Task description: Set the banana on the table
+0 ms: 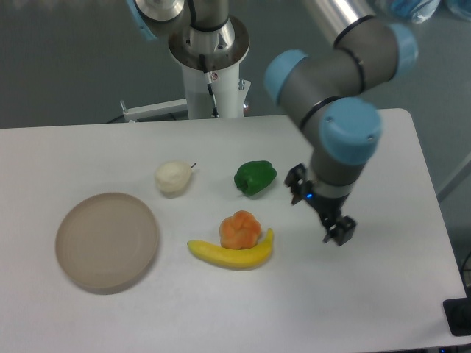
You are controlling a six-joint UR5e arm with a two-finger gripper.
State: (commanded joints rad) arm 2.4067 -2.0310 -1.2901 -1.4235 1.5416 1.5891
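— Where's the banana?

— Flat on the table, lower centre of the frame, curve cupping the orange fruit that touches it.

— And the gripper?

— Right of centre, well clear of the banana and off to its right, fingers spread wide, holding nothing.

— Anything else around?

— Green pepper above the fruit, pale pear upper left, beige plate far left.

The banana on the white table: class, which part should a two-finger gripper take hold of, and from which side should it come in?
Probably from straight above, at the banana's free left half, jaws across its narrow width. The orange fruit sits against its middle and right part, crowding a finger there, while the left stretch lies flat on the table with room both sides. The gripper is off to the right, holding nothing.
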